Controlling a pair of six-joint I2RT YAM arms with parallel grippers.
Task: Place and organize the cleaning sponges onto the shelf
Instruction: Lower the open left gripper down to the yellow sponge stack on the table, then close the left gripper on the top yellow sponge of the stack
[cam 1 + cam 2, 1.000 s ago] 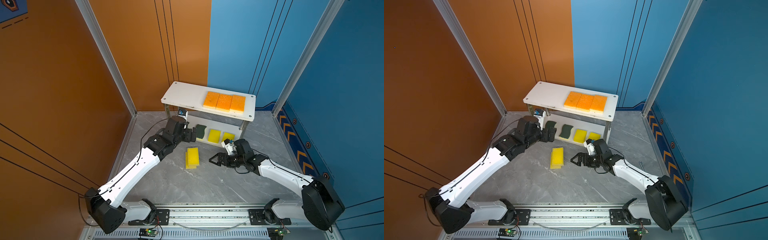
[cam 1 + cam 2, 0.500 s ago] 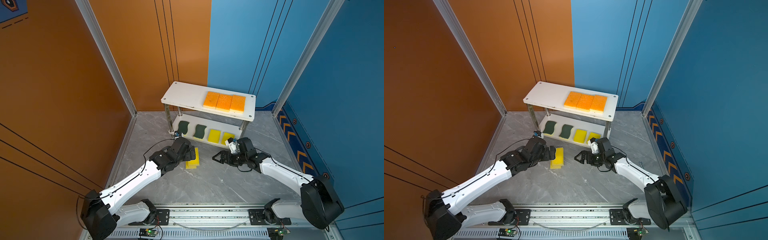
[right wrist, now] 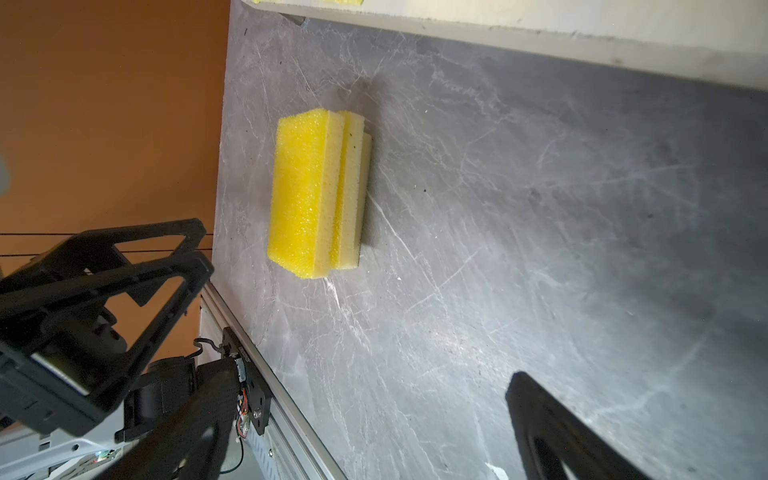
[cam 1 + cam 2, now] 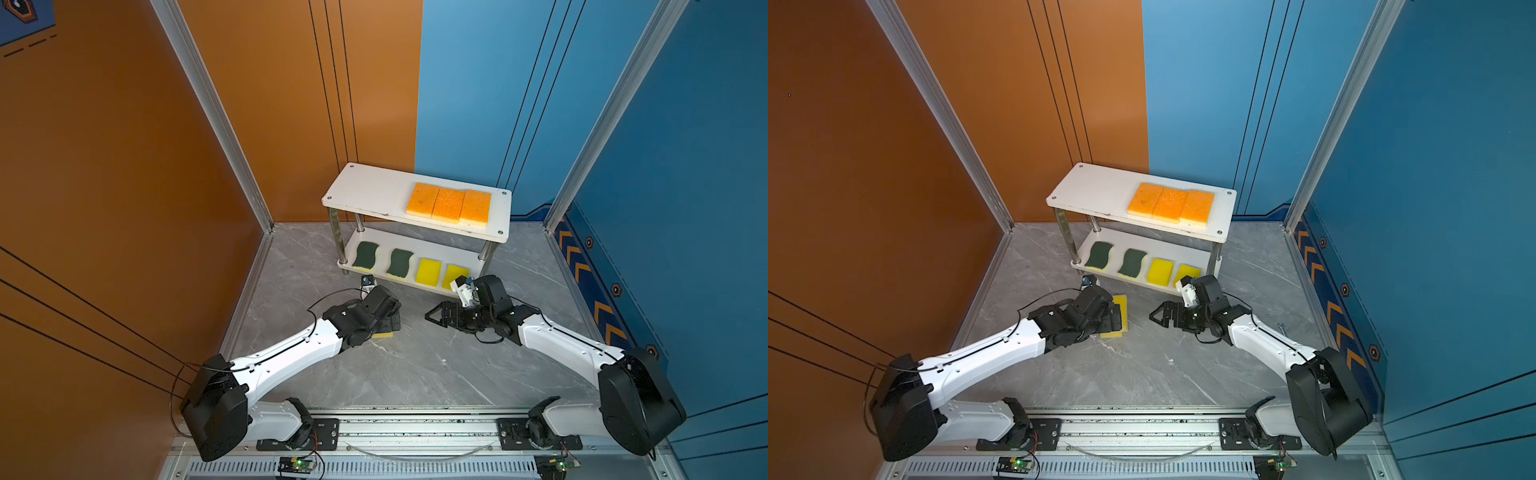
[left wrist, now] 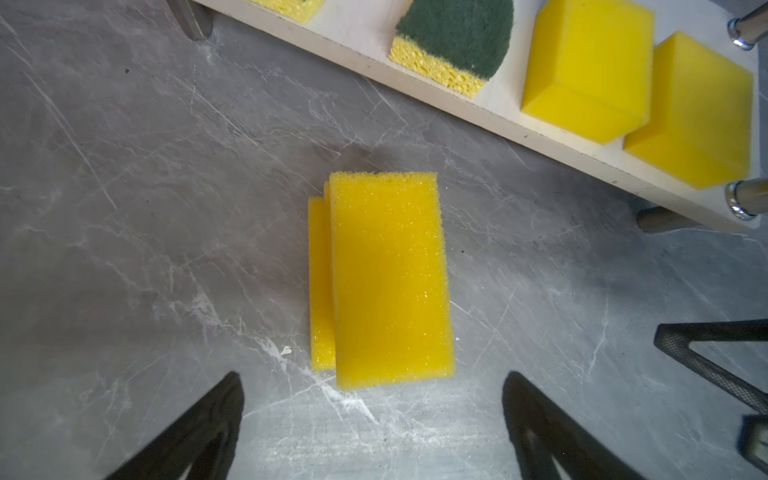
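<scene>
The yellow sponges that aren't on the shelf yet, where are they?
The stacked yellow sponges lie on the grey floor in front of the shelf, under the open left gripper.

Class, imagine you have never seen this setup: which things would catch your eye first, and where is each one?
Brightest are the three orange sponges in a row on the white shelf's upper board, toward its right end. Below, two green scouring pads and two yellow sponges line the lower board. On the grey floor in front lies a stack of yellow sponges, the open left pincer poised over it.
</scene>
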